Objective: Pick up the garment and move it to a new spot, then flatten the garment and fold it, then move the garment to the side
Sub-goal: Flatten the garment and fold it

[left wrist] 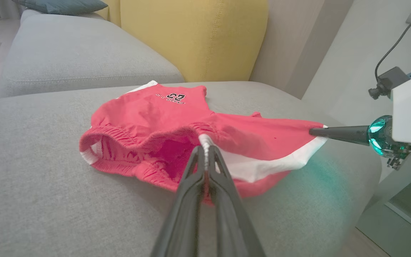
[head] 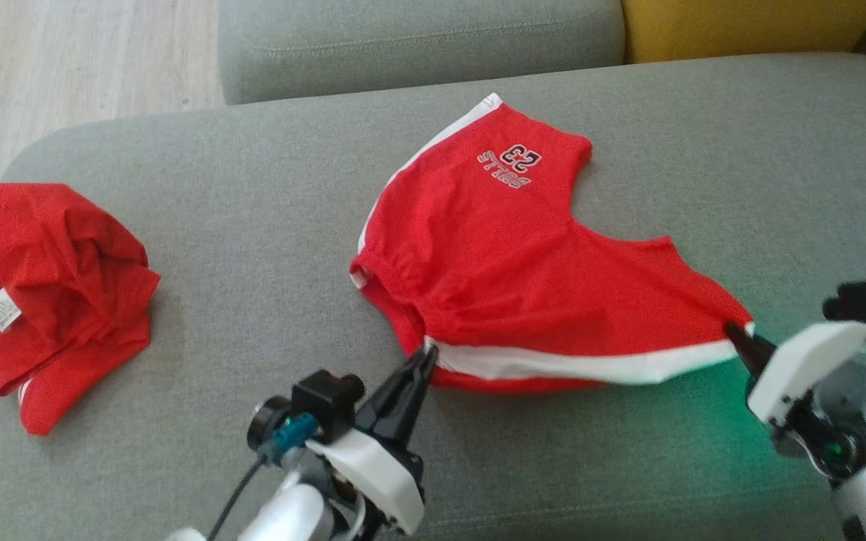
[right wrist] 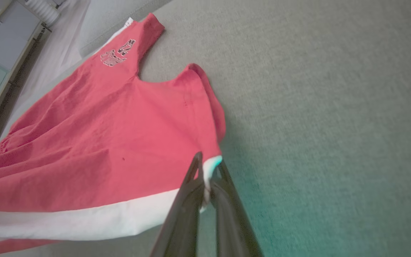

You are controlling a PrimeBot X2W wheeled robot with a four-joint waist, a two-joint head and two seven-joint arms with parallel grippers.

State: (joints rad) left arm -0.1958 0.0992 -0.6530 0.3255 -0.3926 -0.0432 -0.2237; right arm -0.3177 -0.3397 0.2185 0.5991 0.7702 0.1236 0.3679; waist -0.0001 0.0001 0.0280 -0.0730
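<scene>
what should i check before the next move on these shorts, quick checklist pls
1. Left gripper shut on the waistband of the red shorts: ok.
2. Right gripper shut on the hem corner: ok.
3. White side stripe stretched between both grips: ok.
4. Shorts lying flat: not ok, waistband gapes open.
5. Crumpled red garment apart, off to the left: ok.
6. Both fabric layers pinched: cannot tell.

A grey sofa seat carries red shorts near its middle, and a crumpled red garment well apart at its left edge.
</scene>
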